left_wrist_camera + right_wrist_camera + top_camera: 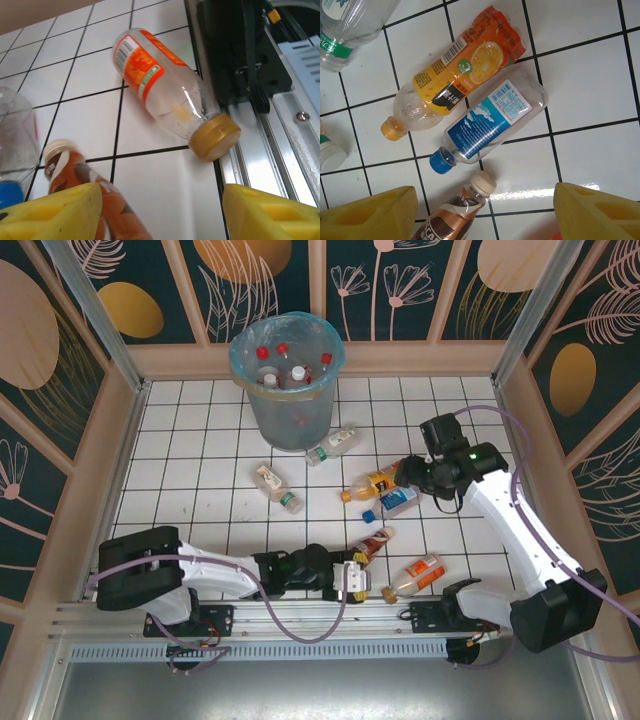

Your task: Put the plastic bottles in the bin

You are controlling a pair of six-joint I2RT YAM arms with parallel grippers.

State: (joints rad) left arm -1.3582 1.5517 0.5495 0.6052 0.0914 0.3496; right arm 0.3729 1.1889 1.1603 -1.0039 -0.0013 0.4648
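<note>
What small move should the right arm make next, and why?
Probably lower the open right gripper over the blue-labelled bottle: it lies flat just ahead of the fingers, roughly centred between them. The orange juice bottle lies against its side, so a slow descent seems wise.

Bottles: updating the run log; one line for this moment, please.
bin: bottles inside | tiles: six more lying | left pincer: open, by brown bottle | right pincer: open, empty

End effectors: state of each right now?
Left end effector: open, holding nothing.
Right end effector: open, holding nothing.
</note>
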